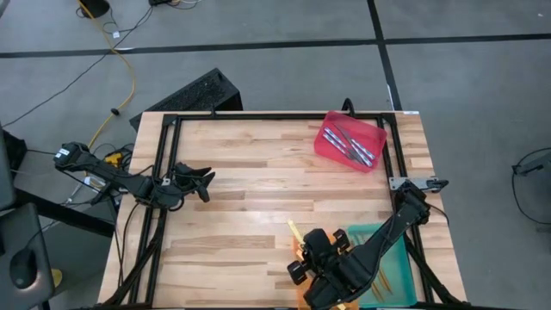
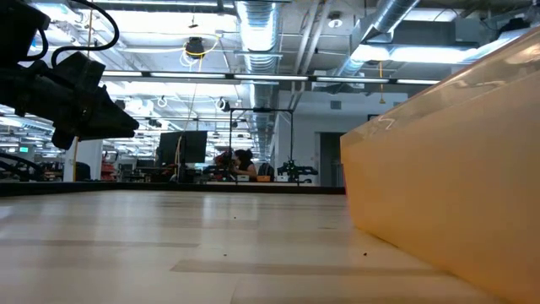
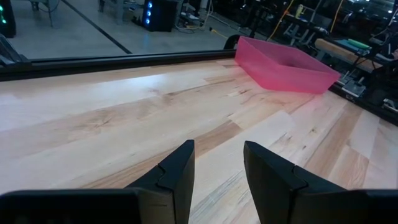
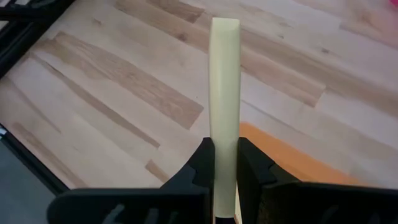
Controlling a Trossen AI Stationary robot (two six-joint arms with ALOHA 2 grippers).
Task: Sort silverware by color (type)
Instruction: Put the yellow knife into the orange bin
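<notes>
right gripper (image 4: 225, 163) pinches a pale yellow utensil handle (image 4: 224, 87) above the orange tray (image 4: 292, 158) at the table's (image 1: 250, 181) near edge, beside the teal tray (image 1: 398, 263). blue-handled silverware (image 1: 351, 144) lies in the red tray (image 1: 331, 148). left gripper (image 3: 217, 171) waits at the left edge, fingers spread, empty.
</notes>
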